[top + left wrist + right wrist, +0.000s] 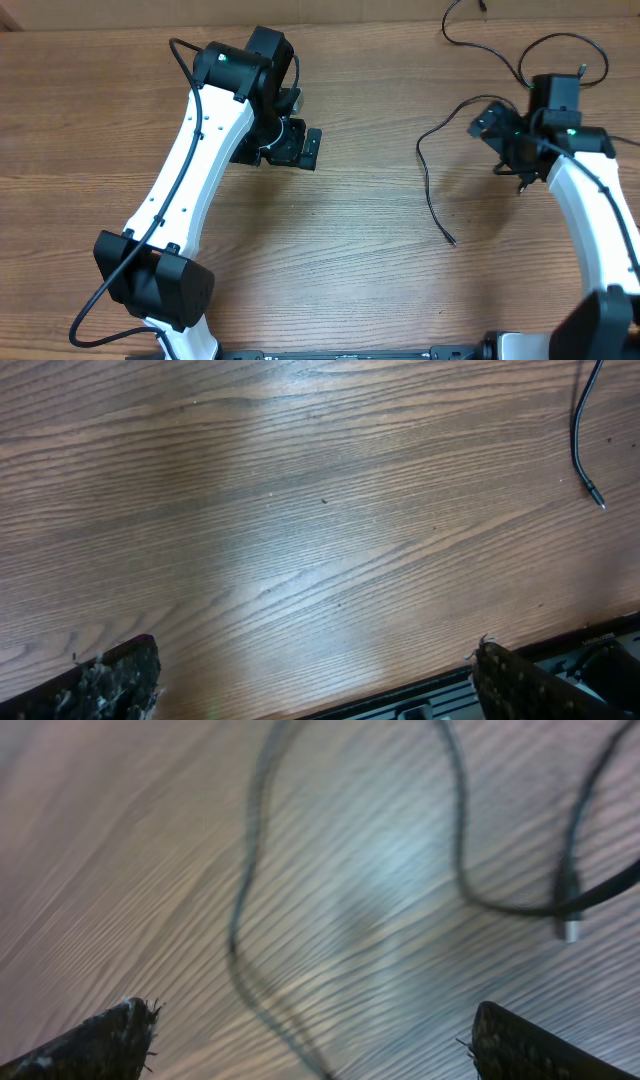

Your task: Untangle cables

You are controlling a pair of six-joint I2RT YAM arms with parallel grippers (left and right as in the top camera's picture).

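Here, the thin black cable [429, 196] runs far-to-near on the grained wood table [330, 250] — left gripper [312, 665] and right gripper [312, 1018] spread wide, empty.

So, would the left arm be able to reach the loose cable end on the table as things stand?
Probably yes: only bare table lies between the open left gripper and that cable end.

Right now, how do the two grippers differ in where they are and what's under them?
The left gripper hangs over bare tabletop, its nearest cable end far off to the side; the right gripper hangs right above looping cables. The left wrist picture is sharp, the right one blurred. Both are open and hold nothing.
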